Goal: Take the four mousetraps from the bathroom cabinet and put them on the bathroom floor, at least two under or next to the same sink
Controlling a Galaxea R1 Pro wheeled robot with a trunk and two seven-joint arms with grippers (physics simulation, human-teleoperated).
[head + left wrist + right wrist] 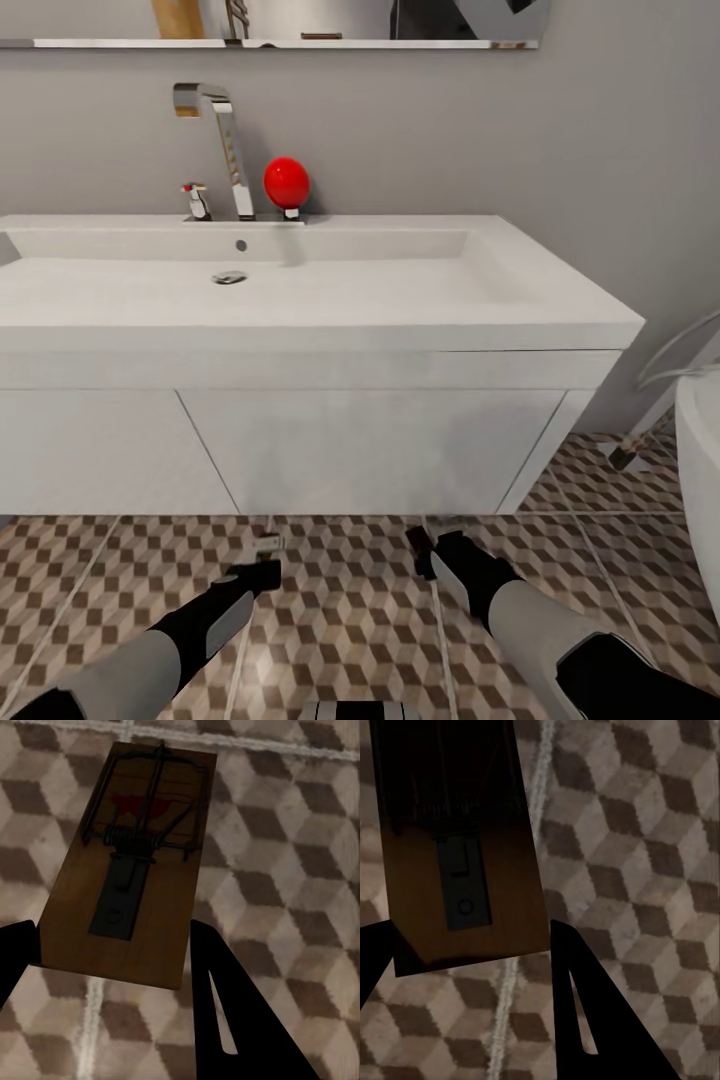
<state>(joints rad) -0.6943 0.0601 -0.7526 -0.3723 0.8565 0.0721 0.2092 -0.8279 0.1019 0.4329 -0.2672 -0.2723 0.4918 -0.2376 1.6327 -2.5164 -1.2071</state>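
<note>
Both arms reach low over the bathroom floor (350, 610) in front of a white sink (300, 290), and each carries a trap. In the left wrist view the left gripper (112, 945) is clamped on a mousetrap (135, 862): its dark fingers (225, 1005) bracket the near end of the wooden base, spring and bar on top, with the cube-patterned tiles beyond it. In the right wrist view the right gripper (472, 945) is likewise clamped on a second mousetrap (457, 840), held the same way by its near end over a pale grout line. From the head view the left gripper (262, 560) and right gripper (430, 545) hang just in front of the lower front edge of the sink's cupboard, the left one with a pale sliver of trap at its tip; whether either trap touches the tiles I cannot tell. By my reading the task is about midway: two traps have reached the spot beside the sink but are not yet released, and the other two are nowhere in these pictures, so they are presumably to be fetched from the cabinet. Room is fair: open tile lies between and ahead of the arms up to the cupboard's front edge, while a white tub rim (700, 480) closes the right side, so setting both straight down looks safest.
</note>
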